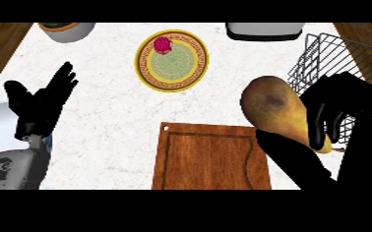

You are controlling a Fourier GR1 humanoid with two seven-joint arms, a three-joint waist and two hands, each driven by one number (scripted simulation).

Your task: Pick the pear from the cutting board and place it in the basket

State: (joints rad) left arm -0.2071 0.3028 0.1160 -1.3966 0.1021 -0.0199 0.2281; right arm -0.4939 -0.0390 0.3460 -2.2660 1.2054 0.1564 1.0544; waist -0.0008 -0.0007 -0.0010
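Note:
A large brown-yellow pear (277, 109) is held off the counter at the right, above the gap between the wooden cutting board (210, 157) and the wire basket (320, 61). My right hand (335, 110) is curled round the pear's lower end, fingers on its right side and the thumb under it. The board lies bare at the lower middle. The grey wire basket stands at the right edge, just beyond the pear and partly hidden by my hand. My left hand (44, 98) rests open at the left edge, fingers up.
A yellow patterned plate (171, 61) with a small red-and-green item (162, 44) on it lies behind the board. A grey pot with greenery (67, 29) stands at the back left, a grey appliance (263, 30) at the back right. Wooden floor shows past both counter corners.

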